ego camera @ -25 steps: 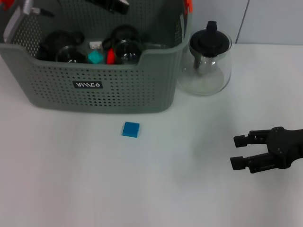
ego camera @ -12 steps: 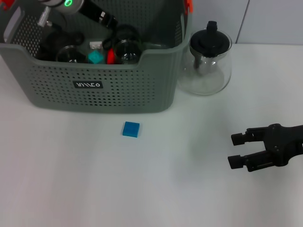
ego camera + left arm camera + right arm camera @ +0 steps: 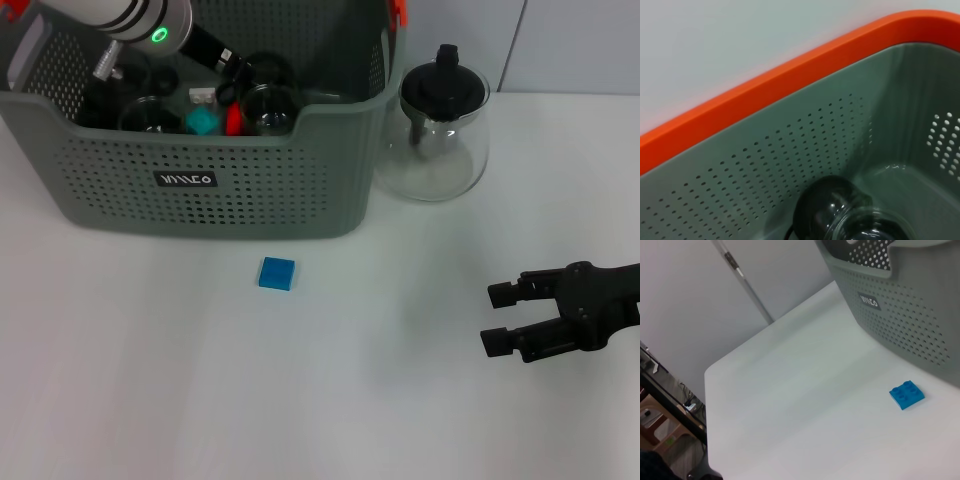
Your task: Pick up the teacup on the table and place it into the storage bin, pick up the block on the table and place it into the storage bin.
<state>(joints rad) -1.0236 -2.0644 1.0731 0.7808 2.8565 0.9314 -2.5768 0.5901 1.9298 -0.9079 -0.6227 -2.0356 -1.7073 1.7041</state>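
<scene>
Block (image 3: pixel 277 273) lies well left of open right pincer (image 3: pixel 497 319).

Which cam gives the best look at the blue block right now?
Right wrist view. The blue block shows its studs and lies on the table in front of the storage bin. Head view shows it from above, smaller, as a flat square apart from the bin. Left wrist view shows only the bin's interior, no block.

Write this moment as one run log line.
left arm: over storage bin | right gripper: open, low over table | blue block: on table
</scene>
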